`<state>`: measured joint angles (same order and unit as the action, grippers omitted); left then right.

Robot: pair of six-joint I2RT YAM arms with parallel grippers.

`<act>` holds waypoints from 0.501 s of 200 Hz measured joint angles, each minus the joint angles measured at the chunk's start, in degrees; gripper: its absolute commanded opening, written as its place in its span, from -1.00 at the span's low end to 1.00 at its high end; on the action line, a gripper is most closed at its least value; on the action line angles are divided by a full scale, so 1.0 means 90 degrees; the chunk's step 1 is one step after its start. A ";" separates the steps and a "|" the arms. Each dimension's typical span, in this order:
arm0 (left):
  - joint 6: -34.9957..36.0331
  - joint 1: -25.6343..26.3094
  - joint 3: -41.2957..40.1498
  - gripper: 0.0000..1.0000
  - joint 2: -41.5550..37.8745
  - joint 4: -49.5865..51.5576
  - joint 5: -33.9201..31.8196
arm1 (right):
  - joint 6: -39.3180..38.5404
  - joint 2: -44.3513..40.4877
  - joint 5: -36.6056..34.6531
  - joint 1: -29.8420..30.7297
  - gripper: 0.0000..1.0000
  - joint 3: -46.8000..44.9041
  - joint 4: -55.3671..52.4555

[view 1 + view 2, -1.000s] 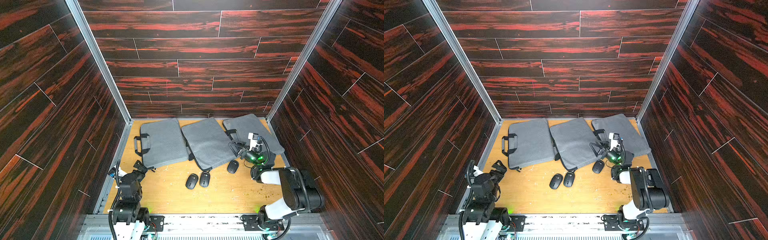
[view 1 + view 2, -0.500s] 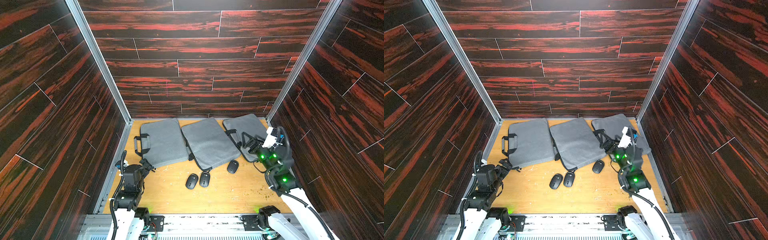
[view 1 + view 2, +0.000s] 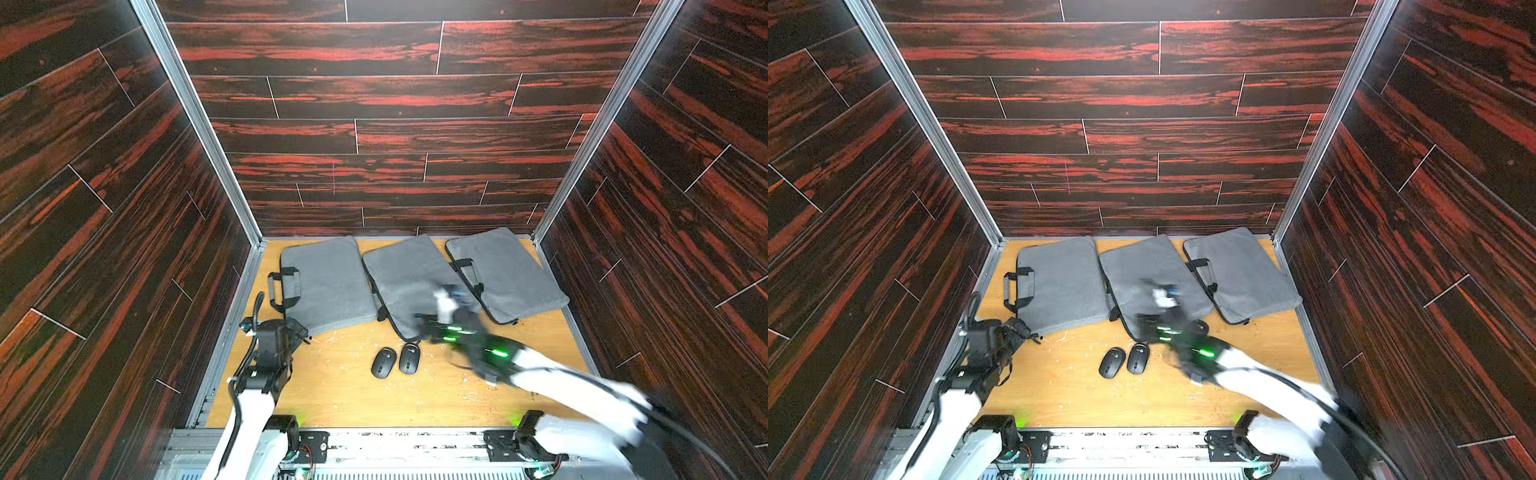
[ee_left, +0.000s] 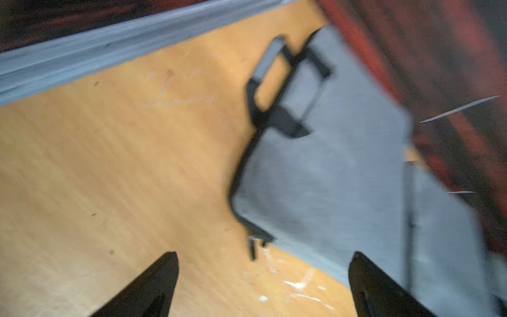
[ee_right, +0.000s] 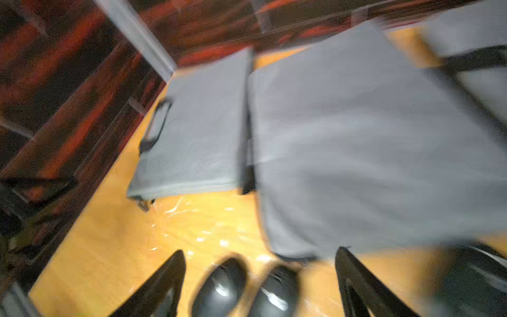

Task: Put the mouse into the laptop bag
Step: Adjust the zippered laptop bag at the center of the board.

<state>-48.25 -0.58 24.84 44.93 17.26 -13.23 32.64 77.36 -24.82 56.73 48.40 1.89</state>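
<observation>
**A:** Where do we find the mouse?

**B:** Two black ones lie side by side on the worktop [image 3: 332, 399], the left mouse [image 3: 383, 362] and the right mouse [image 3: 409, 358]; they sit just beneath the right jaws, and the wrist view sets them between the two tips; a third mouse [image 3: 1200, 328] peeps out beside that arm; none is in a bag yet.

**A:** And the jaws themselves?

**B:** The right jaws stand apart, clamped on nothing, though the picture is smeared; the left jaws gape wide and are empty too.

**A:** Why do we hold them so?

**B:** We judge the right jaws are sweeping, open, towards the left bag; the middle bag [image 3: 407, 278] lies flat just beyond them; the left jaws hang by the near corner of the left bag [image 3: 328, 282], where a zip pull [image 4: 251, 248] sticks out, likely to open or steady it; the right bag [image 3: 503, 270] lies well apart from the left jaws.

**A:** Any writing we can read?

**B:** None; each mouse bears a small pale mark, too small to tell; the bags show no label.
</observation>
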 measured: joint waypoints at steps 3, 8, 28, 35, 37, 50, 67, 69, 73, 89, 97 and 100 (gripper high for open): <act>0.0002 -0.0002 0.0000 1.00 0.0066 -0.0017 -0.0032 | -0.0005 0.0277 -0.0012 0.0129 0.71 0.0160 0.0056; 0.0005 -0.0007 0.0000 0.99 0.0146 -0.0027 -0.0085 | -0.0017 0.0675 -0.0063 0.0296 0.70 0.0437 0.0124; 0.0029 -0.0066 0.0002 0.99 0.0338 -0.0199 -0.0253 | -0.0024 0.2033 -0.0029 0.0814 0.69 0.1392 0.0330; 0.0029 -0.0109 0.0002 1.00 0.0403 -0.0274 -0.0279 | -0.0012 0.2421 0.0015 0.0906 0.69 0.1690 0.0359; 0.0032 -0.0121 0.0002 1.00 0.0427 -0.0296 -0.0284 | -0.0012 0.2526 0.0034 0.0923 0.69 0.1768 0.0367; 0.0034 -0.0250 0.0005 0.99 0.0610 -0.0432 -0.0296 | 0.0002 0.2990 0.0070 0.0954 0.70 0.2144 0.0369; 0.0022 -0.0442 0.0010 0.99 0.0855 -0.0563 -0.0316 | 0.0017 0.3296 0.0063 0.0913 0.70 0.2421 0.0369; 0.0019 -0.0461 0.0015 0.99 0.0882 -0.0573 -0.0321 | 0.0022 0.3313 0.0068 0.0908 0.70 0.2436 0.0369; 0.0019 -0.0493 0.0017 0.99 0.0916 -0.0590 -0.0330 | 0.0032 0.3359 0.0078 0.0899 0.70 0.2484 0.0372; -0.0012 -0.0593 0.0051 0.99 0.1003 -0.0656 -0.0432 | 0.0100 0.3555 0.0136 0.0828 0.70 0.2710 0.0420; -0.0044 -0.0639 0.0066 0.99 0.1005 -0.0721 -0.0498 | 0.0155 0.3677 0.0170 0.0789 0.69 0.2846 0.0427; -0.0053 -0.0651 0.0073 0.99 0.1005 -0.0738 -0.0525 | 0.0165 0.3706 0.0172 0.0780 0.69 0.2888 0.0425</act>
<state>-48.73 -6.44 25.50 53.98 10.61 -17.96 34.13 110.72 -23.27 63.75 74.39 5.72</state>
